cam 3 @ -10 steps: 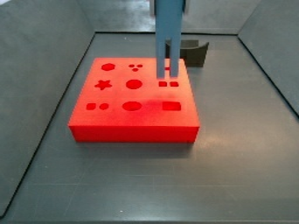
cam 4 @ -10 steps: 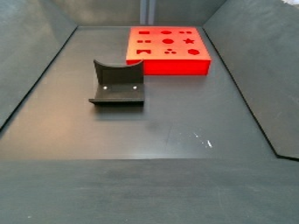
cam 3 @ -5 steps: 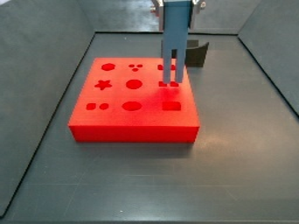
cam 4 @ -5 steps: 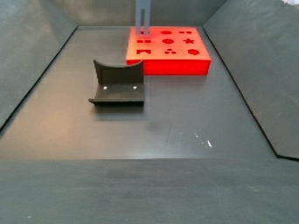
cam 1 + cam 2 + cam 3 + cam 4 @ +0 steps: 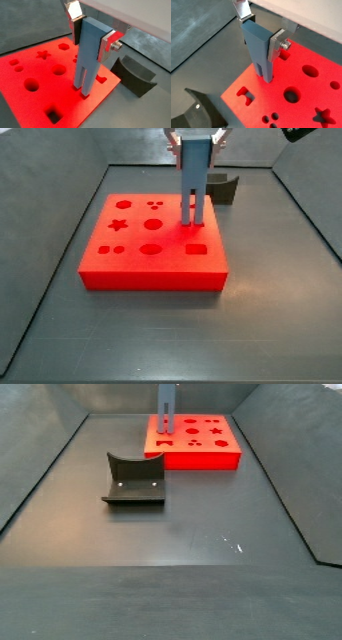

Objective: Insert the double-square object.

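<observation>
Gripping the double-square object (image 5: pixel 90 55) by its solid top, the hand (image 5: pixel 91 30) holds it upright, prongs at 6 o'clock meeting the red block (image 5: pixel 40 90). In a side view, the piece's (image 5: pixel 195 178) tips sit at the paired holes; seating depth is unclear.

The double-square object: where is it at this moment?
In a side view, the double-square object stands upright in the gripper, its prongs at the red block, near that block's far right edge.
</observation>
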